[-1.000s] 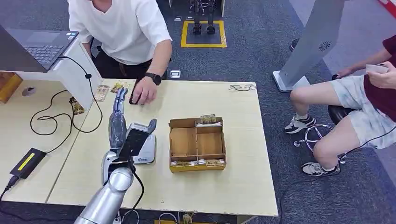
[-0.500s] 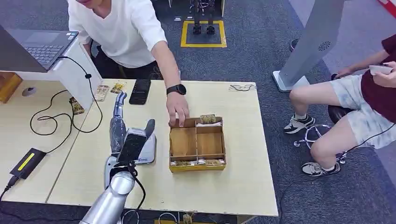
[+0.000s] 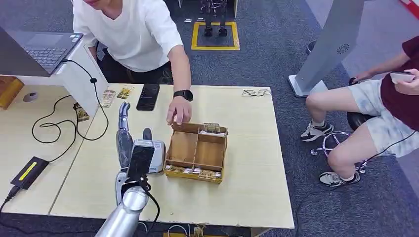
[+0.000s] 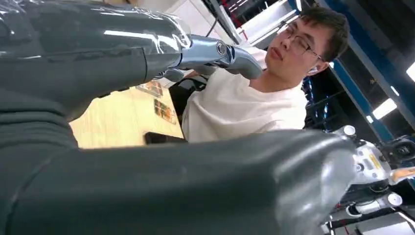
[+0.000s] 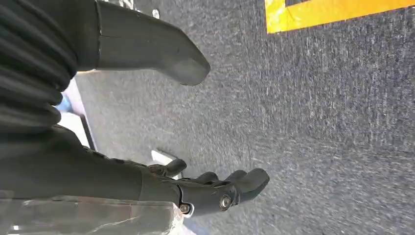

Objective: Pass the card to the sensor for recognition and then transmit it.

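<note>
A robot test lab set up like an office: grey carpet (image 3: 276, 59) with a yellow taped square (image 3: 216, 35), light wooden tables (image 3: 247, 187), an open laptop (image 3: 37, 49), trailing cables (image 3: 59, 126), and people sitting close by.

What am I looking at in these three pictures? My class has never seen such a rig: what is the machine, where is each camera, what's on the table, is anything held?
It is a two-armed humanoid robot. One camera looks down from its head; the others sit at each wrist.

From the head, the left robot hand hovers over a white card sensor on the wooden table, fingers apart, holding nothing. Beside the sensor lies a cardboard tray with cards along its edges; a person's hand touches its far rim. A black phone lies further back.

The right robot hand hangs open over grey carpet.
</note>
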`<state>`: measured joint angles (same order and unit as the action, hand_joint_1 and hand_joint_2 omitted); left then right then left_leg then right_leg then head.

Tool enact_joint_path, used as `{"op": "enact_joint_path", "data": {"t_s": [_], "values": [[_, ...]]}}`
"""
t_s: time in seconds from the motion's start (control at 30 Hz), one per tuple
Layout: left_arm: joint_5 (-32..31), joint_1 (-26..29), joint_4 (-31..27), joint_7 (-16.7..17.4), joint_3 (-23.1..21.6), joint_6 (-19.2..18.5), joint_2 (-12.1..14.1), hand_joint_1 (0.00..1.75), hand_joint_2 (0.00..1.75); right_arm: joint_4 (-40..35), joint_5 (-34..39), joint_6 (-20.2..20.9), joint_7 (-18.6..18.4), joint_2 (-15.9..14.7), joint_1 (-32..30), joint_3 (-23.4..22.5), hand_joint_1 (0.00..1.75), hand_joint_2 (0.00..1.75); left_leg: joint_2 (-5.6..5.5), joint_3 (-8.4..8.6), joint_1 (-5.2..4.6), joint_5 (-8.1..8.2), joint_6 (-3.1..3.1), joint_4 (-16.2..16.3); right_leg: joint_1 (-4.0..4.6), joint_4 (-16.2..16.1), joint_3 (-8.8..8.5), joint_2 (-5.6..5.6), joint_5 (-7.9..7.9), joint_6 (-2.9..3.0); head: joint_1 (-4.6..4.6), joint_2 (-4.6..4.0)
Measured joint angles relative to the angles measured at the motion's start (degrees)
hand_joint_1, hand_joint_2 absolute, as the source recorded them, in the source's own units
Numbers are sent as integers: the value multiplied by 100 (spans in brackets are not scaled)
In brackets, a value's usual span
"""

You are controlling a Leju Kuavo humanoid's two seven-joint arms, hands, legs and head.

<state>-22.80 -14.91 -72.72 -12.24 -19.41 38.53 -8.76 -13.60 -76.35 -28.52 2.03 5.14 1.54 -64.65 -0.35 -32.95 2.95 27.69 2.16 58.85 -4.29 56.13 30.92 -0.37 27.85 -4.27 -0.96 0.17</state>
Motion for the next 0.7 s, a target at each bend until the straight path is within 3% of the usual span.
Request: {"op": "enact_joint_path", "data": {"t_s": [0.7], "values": [[-82,158,-29,-81,0,118,-48,0,0,-76,77,41,35,85,-1,-280,0,175,0,0,0,0,0,0,0,0,1,0,0,0,-2,0]]}}
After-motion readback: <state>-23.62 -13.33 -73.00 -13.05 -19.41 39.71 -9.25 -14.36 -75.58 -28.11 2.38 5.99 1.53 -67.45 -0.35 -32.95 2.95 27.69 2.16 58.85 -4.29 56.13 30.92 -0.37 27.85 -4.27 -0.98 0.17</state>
